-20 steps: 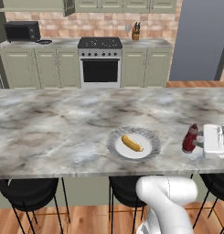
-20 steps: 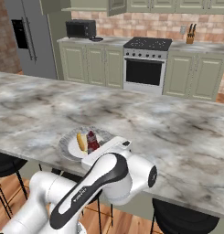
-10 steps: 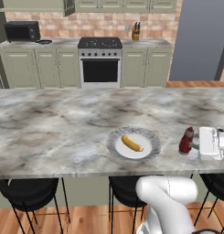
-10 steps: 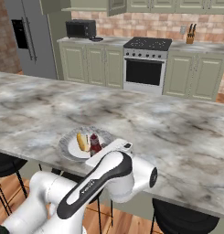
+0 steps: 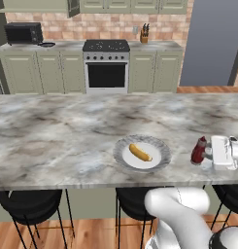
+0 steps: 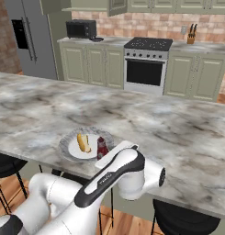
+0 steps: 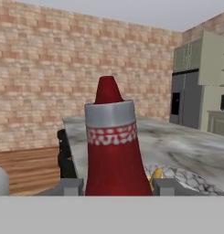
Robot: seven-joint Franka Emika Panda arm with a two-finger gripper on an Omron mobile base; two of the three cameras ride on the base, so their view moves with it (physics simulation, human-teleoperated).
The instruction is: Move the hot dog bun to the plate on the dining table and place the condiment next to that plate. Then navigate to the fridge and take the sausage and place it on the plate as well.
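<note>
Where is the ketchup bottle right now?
The condiment is held above the dining table, just right of the plate holding the hot dog bun in the left base view, with the gripper around its base.

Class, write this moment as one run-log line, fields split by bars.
stage: placing condiment | claw: around condiment, holding it | bun: on plate | condiment: upright, right of plate, held above dining table

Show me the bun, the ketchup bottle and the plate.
bun (image 5: 140, 152), left base view, middle of its top.
ketchup bottle (image 5: 198, 151), left base view, red body.
plate (image 5: 121, 151), left base view, bare left rim.
</note>
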